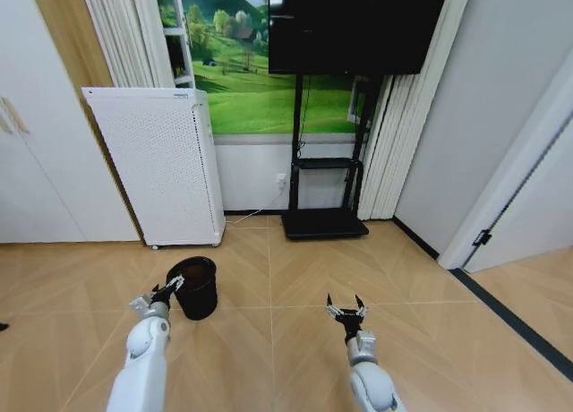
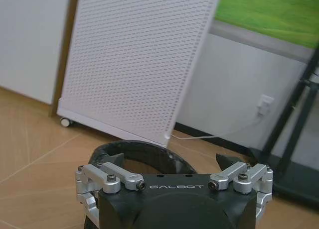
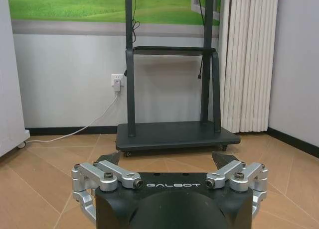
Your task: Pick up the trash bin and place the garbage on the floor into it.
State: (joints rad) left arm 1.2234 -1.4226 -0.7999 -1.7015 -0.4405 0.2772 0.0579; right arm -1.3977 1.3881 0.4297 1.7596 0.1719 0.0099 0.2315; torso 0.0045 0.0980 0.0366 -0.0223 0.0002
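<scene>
Where the herringbone planks of the floor run out to the walls, they are light tan wood with a low sheen, edged by a dark strip at the right by the door frame. Black flat TV sits on a black metal stand with a flat rectangular base on small casters, back against the wall under a green landscape mural. White perforated appliance, tall boxy panel covered in fine dot holes, stands on little wheels to the left of the stand; a white cord runs from it to a wall socket. Pleated off-white curtain hangs right of the stand.

Trash bin: small, round, black, slightly tapered toward the bottom, open top with a thick rim, standing upright on the floor in front of the appliance, left of centre. In the left wrist view its curved rim sits right between the fingers.

Left gripper, silver links on a black body, is at the bin's near-left rim, fingers spread apart; contact with the rim cannot be told. Right gripper hovers over bare floor, well apart from the bin, fingers wide apart, holding nothing.
</scene>
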